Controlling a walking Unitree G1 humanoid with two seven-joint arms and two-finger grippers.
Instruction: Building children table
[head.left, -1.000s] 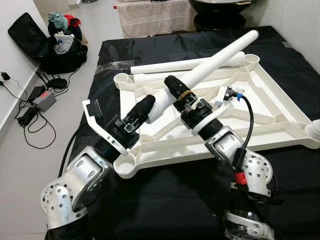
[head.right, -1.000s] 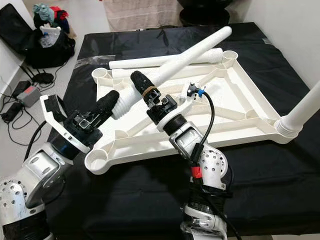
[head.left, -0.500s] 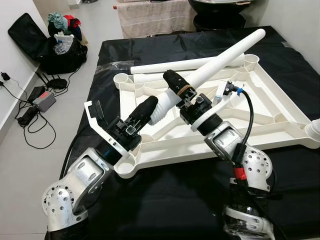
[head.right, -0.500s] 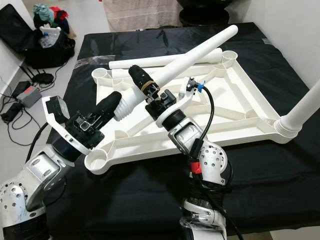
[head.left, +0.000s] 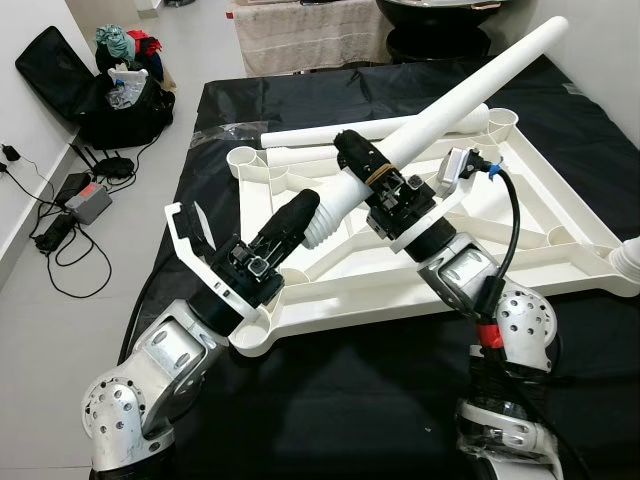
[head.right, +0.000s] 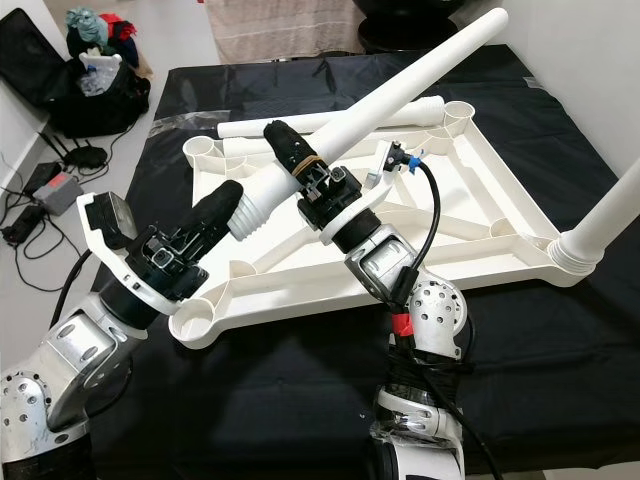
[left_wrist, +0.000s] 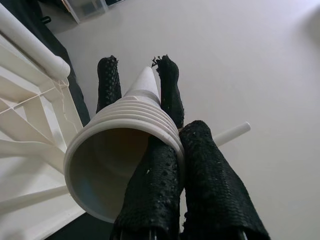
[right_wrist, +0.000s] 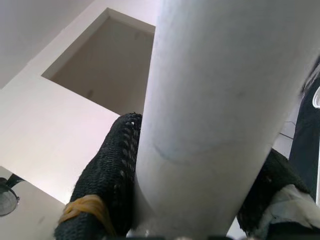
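The white table top (head.left: 400, 295) lies upside down on a black cloth. A long white table leg (head.left: 460, 90) slants up over it, ribbed hollow end (left_wrist: 115, 150) low and thin end high toward the back right. My right gripper (head.left: 355, 160) is shut on the leg just above the ribs; its fingers (right_wrist: 110, 165) clasp the shaft. My left gripper (head.left: 298, 210) sits at the ribbed end, fingers (left_wrist: 215, 185) close together and pinching the rim. A second leg (head.left: 340, 133) lies along the far edge. Another leg (head.right: 610, 220) stands in the right corner socket.
An open corner socket (head.left: 250, 335) sits under my left wrist, and another (head.left: 243, 158) is at the far left. Bags (head.left: 120, 90), cables and a small box (head.left: 88, 200) lie on the floor to the left. A towel (head.left: 300, 30) hangs behind the table.
The leg has tilted steeper: its far end rose up and to the right as my right gripper lifted and turned. My left gripper stayed at the ribbed end.
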